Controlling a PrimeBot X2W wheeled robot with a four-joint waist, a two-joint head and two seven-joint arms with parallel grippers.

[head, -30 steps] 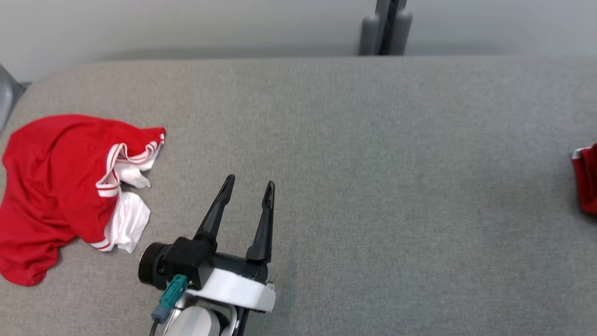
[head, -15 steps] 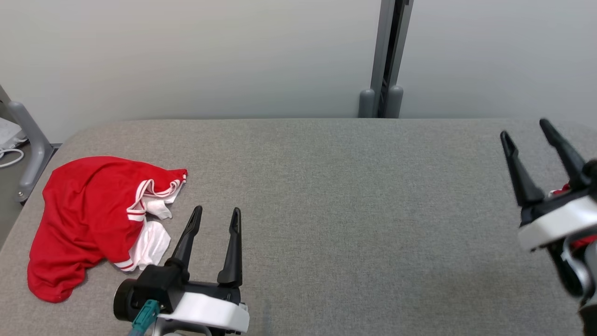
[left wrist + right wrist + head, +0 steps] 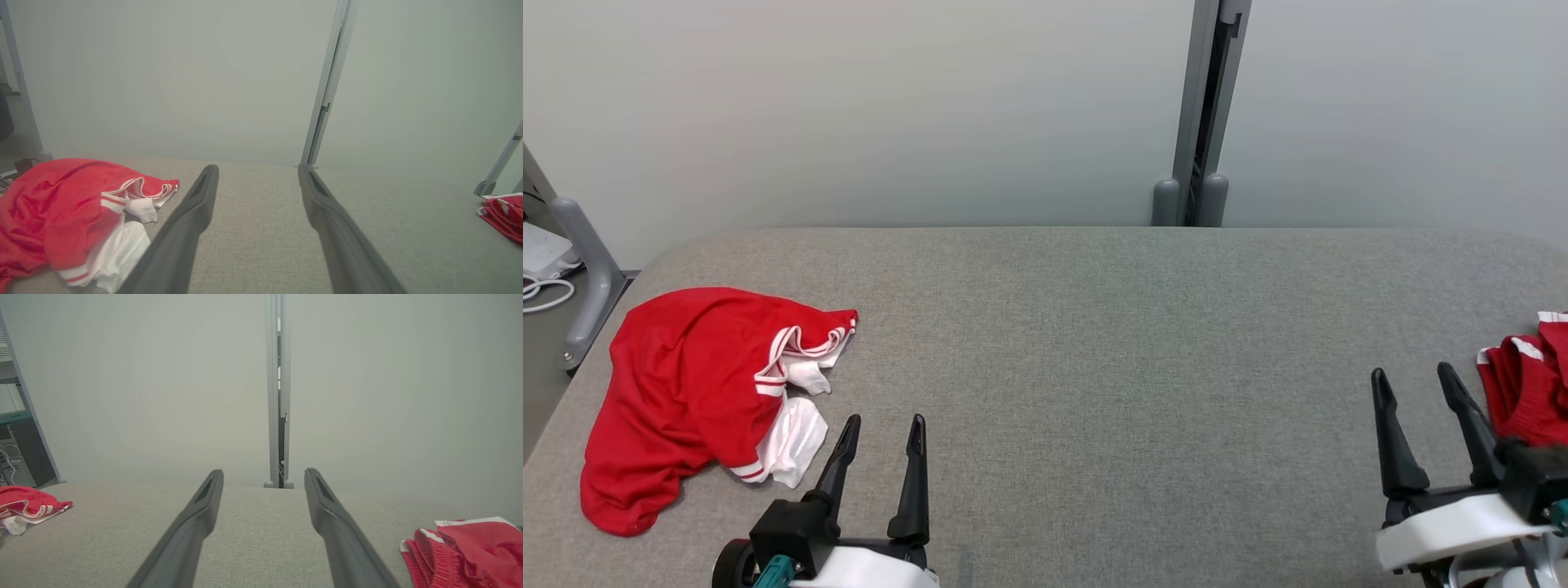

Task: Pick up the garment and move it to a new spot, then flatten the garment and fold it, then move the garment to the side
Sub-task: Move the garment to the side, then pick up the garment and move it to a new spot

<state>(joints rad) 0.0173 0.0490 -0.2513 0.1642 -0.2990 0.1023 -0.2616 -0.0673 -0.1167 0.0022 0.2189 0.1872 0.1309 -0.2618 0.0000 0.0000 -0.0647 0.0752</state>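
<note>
Wide and empty, the left pincer (image 3: 885, 420) hovers low over the grey table (image 3: 1094, 367), its two dark fingers pointing toward the far wall. The right pincer (image 3: 1412, 374) is in the same state on the other side: jaws spread, nothing between them.

Just beside the left pincer, up and to its left in the head view, lies the garment (image 3: 678, 392). It is a red shirt with white striped trim, crumpled in a heap near the table's left end, with its white lining spilling out toward the fingertips. Near the right pincer, at the table's right edge, sits a folded red piece (image 3: 1523, 392), apparently already dealt with. The middle of the table between the two pincers is bare cloth.

I judge the first step, picking up the heap, to be in hand but not yet begun, since no fabric is gripped. The next move calls for swinging the left pincer leftward and down onto a raised fold, closing firmly, then carrying the shirt to the open centre for flattening.
</note>
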